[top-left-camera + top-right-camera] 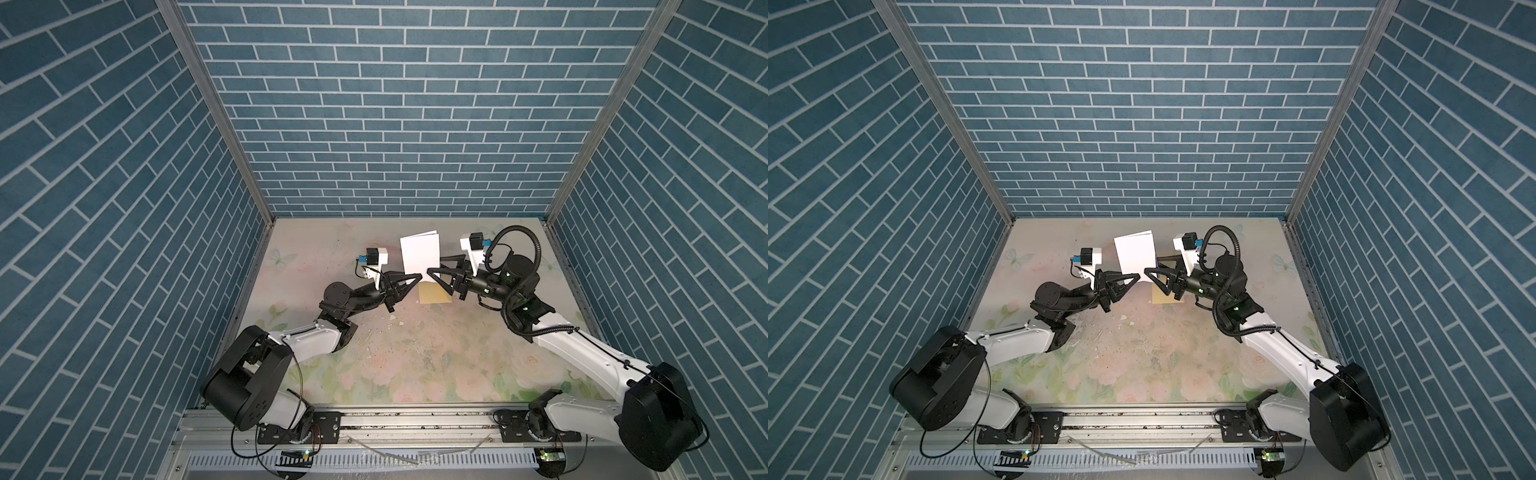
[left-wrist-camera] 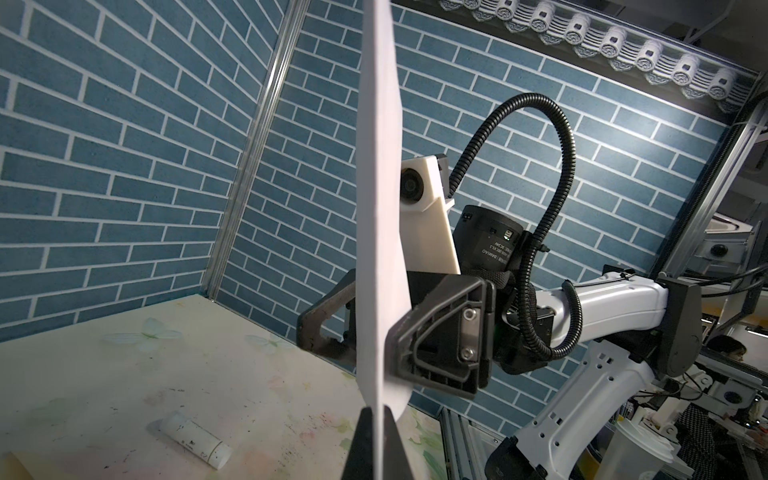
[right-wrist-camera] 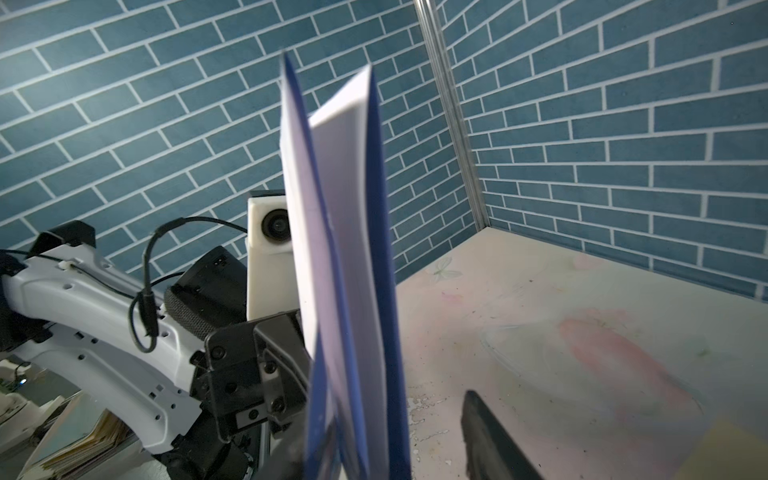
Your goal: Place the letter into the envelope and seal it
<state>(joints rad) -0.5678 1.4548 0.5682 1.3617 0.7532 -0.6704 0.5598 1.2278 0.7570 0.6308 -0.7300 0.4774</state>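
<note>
Floral tabletop [image 1: 415,365]. Folded white letter [image 1: 419,253], blue-bordered, stands upright in the air above the tabletop. Yellow envelope [image 1: 432,295] lies flat below the letter, partly hidden. Left gripper [image 1: 415,280] is clenched on the letter's lower edge. Right gripper [image 1: 435,266] is spread, its jaws straddling the letter's side edge. White glue stick [image 2: 195,436] lies on the tabletop.

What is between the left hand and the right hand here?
The folded letter, held upright: the left hand pinches its lower corner, and the right hand straddles its edge, jaws apart. Both top views show it.
</note>
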